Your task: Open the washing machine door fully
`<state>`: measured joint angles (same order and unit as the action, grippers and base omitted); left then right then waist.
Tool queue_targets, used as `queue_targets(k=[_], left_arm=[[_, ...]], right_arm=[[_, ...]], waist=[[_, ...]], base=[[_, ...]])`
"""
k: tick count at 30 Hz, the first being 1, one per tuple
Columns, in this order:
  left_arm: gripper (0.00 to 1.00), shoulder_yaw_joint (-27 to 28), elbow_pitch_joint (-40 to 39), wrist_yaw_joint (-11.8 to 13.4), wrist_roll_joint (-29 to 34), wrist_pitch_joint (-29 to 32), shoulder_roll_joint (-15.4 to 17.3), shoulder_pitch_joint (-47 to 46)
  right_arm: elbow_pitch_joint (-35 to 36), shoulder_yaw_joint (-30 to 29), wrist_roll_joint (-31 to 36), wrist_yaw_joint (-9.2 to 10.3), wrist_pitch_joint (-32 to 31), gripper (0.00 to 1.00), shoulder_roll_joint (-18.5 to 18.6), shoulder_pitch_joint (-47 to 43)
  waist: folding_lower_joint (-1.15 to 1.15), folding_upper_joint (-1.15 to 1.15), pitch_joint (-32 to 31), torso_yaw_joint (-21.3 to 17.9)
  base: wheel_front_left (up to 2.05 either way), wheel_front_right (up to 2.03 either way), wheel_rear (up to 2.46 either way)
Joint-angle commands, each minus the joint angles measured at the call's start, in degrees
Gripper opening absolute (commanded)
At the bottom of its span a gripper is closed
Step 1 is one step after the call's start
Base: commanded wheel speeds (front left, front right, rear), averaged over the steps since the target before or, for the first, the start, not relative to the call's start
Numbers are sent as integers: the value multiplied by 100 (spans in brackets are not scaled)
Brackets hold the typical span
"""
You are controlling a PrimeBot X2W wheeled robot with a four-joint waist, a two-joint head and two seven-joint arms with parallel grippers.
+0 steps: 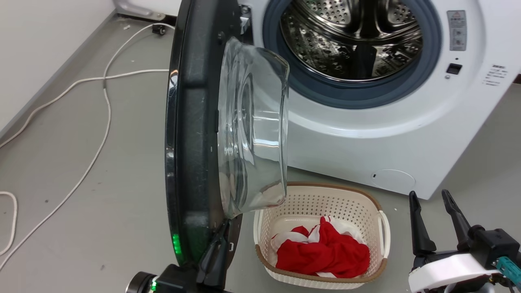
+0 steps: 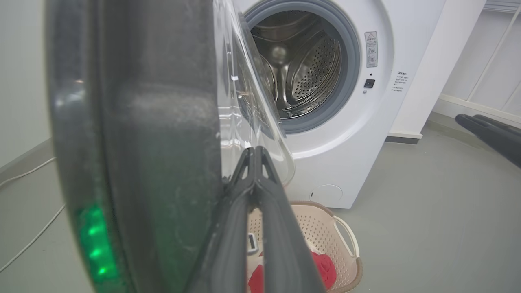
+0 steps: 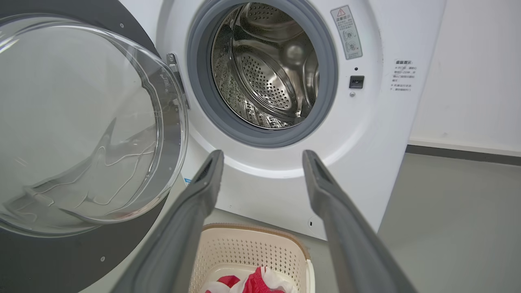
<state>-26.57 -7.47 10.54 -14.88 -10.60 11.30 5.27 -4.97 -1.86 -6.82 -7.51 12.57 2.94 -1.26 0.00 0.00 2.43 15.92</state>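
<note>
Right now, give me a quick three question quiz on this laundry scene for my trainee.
1. True or false: the right gripper is shut on the basket.
2. What lies in the basket? A. red and white cloth B. blue towel C. nothing
3. Fill in: the ____ gripper, fingers together, is at the lower edge of the washing machine door.
Key: 1. False; it is open and clear of the basket. 2. A. 3. The left gripper.

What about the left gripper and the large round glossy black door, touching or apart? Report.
Touching. Left wrist view shows the left gripper flush against the door, no gap.
</note>
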Motion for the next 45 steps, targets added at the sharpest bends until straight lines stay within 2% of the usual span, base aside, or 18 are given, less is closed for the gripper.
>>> queue_targets(k=[1, 10, 17, 26, 36, 45], left_arm=[[0, 131, -18, 102, -47, -38, 62, 56], [0, 500, -100, 345, -153, -135, 144, 146], [0, 957, 91, 462, -267, -248, 308, -10], [0, 1731, 660, 432, -494, -427, 532, -525], [0, 2870, 1302, 149, -693, -470, 837, -1099], [0, 3682, 2160, -342, -641, -459, 1054, -1591]], right_arm=[[18, -17, 42, 4, -15, 100, -12, 14], [57, -58, 70, 4, -70, 100, -12, 21], [118, -56, 112, 4, -123, 100, -12, 119], [199, -104, 190, 4, -195, 100, -12, 207], [277, -94, 311, 3, -290, 100, -12, 382], [289, -56, 388, 4, -260, 100, -12, 508]], waist=[[0, 0, 36, 166], [0, 0, 107, 455], [0, 0, 232, 506], [0, 0, 467, 410], [0, 0, 775, 247], [0, 0, 949, 99]], base=[[0, 0, 0], [0, 0, 0], [0, 0, 0], [0, 0, 0], [0, 0, 0], [0, 0, 0]])
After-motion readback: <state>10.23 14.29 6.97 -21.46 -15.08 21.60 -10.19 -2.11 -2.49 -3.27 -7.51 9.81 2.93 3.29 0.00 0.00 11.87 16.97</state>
